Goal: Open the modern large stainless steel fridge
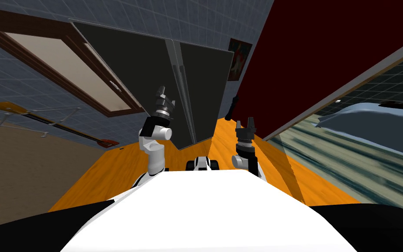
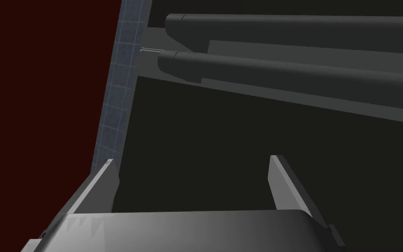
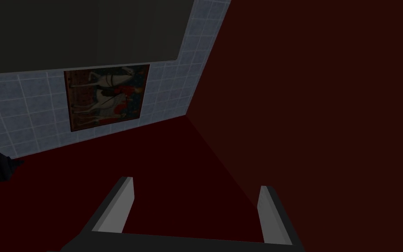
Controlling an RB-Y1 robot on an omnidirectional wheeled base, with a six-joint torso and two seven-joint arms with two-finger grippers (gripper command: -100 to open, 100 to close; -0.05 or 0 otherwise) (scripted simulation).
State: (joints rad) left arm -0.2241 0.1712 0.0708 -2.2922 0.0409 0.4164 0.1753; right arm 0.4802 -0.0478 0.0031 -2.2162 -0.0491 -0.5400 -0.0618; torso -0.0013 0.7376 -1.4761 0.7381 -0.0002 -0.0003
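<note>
The fridge point(image 1: 144, 74) is a tall dark grey box with two doors, standing right in front of me. Two long bar handles point(image 1: 186, 100) run side by side along the seam between the doors. My left gripper point(image 1: 161, 92) is raised against the left door, close beside the handles. In the left wrist view its fingers point(image 2: 109, 183) stand open over the dark door face, with the two handles point(image 2: 292, 74) just beyond them and nothing between the fingers. My right gripper point(image 1: 245, 124) hangs lower at the right of the fridge, open and empty.
A tiled wall with a framed window point(image 1: 65, 70) stands left of the fridge. A dark red wall point(image 1: 310, 48) rises on the right, with a small picture point(image 1: 238, 59) beside the fridge. The floor point(image 1: 104, 175) is orange wood. A dark bottle-like object point(image 1: 232, 107) stands by the fridge's right side.
</note>
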